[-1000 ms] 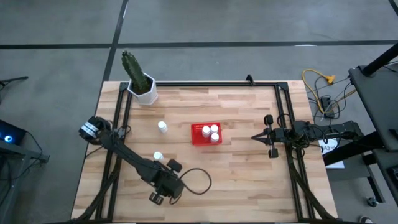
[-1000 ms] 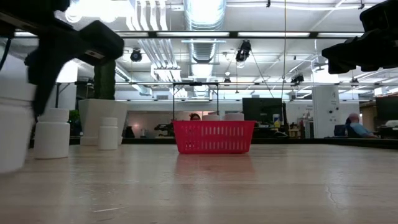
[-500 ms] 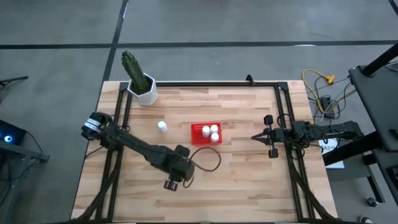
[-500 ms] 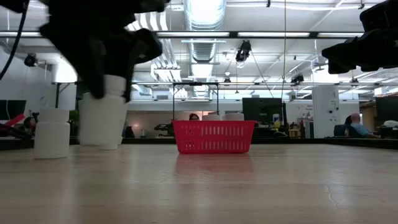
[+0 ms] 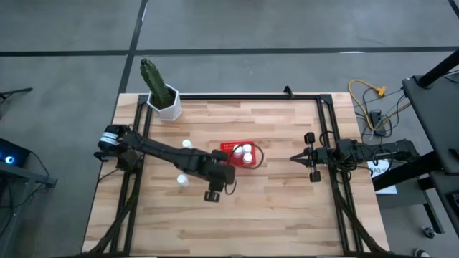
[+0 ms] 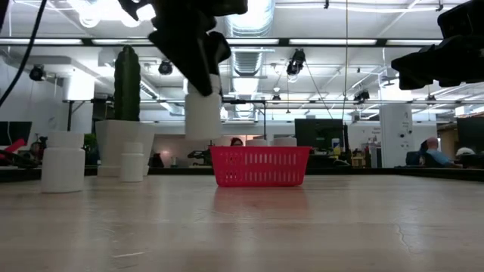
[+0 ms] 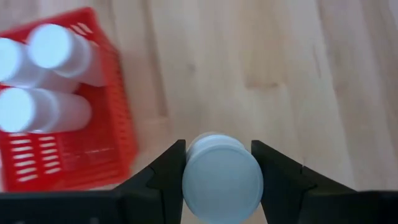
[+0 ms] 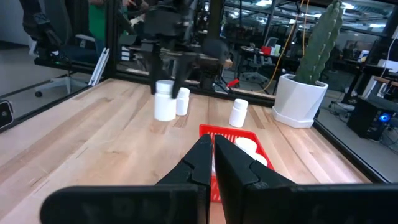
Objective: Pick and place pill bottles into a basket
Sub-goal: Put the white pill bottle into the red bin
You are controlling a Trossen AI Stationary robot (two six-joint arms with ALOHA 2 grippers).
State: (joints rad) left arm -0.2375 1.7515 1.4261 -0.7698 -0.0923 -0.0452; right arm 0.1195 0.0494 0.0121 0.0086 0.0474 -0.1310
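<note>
The red basket (image 5: 231, 162) stands mid-table with three white pill bottles (image 7: 43, 81) upright inside. My left gripper (image 5: 221, 175) hovers just near-left of it, shut on another pill bottle (image 6: 203, 115) that hangs above the table. Two more pill bottles (image 5: 186, 145) (image 5: 182, 179) stand on their bases on the wood to the basket's left. My right gripper (image 5: 294, 158) waits at the table's right side, shut, pointing level toward the basket. My left gripper pinches the pill bottle's capped upper end (image 7: 190, 178) between its two fingers, one on each side. The fingers come from above, slanting down. The bottle hangs roughly upright below them, lifted clear of the table, beside the basket's near-left corner.
A white pot with a green cactus (image 5: 164, 100) stands at the far left corner. Black frame rails (image 5: 136, 165) run along the table's left, far and right sides. A black cable loops from the left wrist over the basket. Bare wood (image 5: 287, 215) lies across the near half.
My left gripper has swung from the near-left part of the table toward the basket, going right and toward the far edge while rising. The held pill bottle has travelled with it, upright and clear of the table. The right arm has kept still.
</note>
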